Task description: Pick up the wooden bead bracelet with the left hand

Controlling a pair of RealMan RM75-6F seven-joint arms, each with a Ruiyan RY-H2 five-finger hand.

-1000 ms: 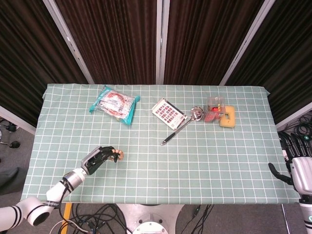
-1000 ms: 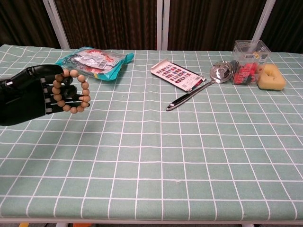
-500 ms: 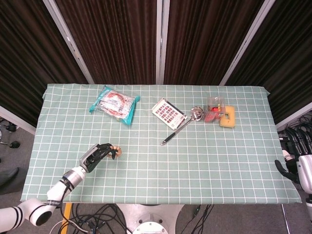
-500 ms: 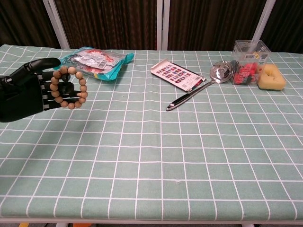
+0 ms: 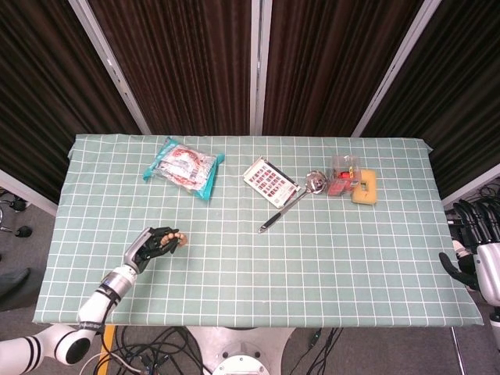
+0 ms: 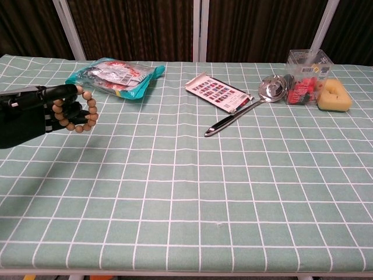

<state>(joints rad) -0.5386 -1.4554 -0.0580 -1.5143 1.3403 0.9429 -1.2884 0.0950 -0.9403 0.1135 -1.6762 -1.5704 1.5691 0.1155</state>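
The wooden bead bracelet [image 6: 78, 112] is a loop of tan round beads. My black left hand [image 6: 32, 114] holds it above the green checked tablecloth, fingers curled through the loop. In the head view the left hand [image 5: 153, 244] is near the table's front left, with the bracelet [image 5: 178, 239] peeking out at its fingertips. My right hand [image 5: 478, 262] hangs off the table's right edge, apart from everything; its fingers are held open.
A teal snack bag [image 6: 116, 76] lies at the back left. A card of coloured squares [image 6: 217, 91], a black-handled ladle [image 6: 245, 108], a clear box of small items [image 6: 306, 76] and a yellow sponge [image 6: 334, 95] lie at the back right.
My left hand has moved slightly to the left and toward the back edge, carrying the bracelet with it. The right hand sits slightly further off the table's right side.
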